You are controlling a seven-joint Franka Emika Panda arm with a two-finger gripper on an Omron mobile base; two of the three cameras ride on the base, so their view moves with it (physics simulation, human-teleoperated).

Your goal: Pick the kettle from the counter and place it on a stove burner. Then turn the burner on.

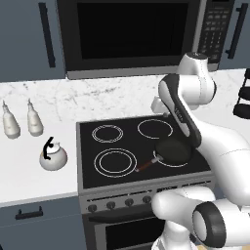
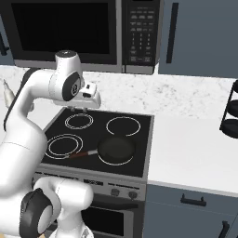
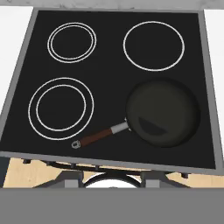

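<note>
The small silvery kettle (image 1: 52, 156) with its black arched handle stands upright on the white counter (image 1: 29, 176), left of the black cooktop. The large double-ring stove burner (image 1: 115, 162) (image 2: 64, 145) (image 3: 61, 109) is bare at the cooktop's front left, nearest the kettle. My gripper (image 2: 86, 106) (image 1: 158, 108) hangs high above the front edge of the stove and points down at it, far right of the kettle. Its fingertips (image 3: 70, 177) stand wide apart at the bottom of the hand view. The gripper (image 3: 110, 177) is open and holds nothing.
A dark frying pan (image 1: 172, 151) (image 3: 162, 113) with a brown handle covers the front-right burner. Two pale bottles (image 1: 22, 121) stand behind the kettle. Knobs (image 1: 119, 203) line the stove front. A microwave (image 1: 132, 34) hangs overhead. A dark rack (image 2: 231, 111) is at the far right.
</note>
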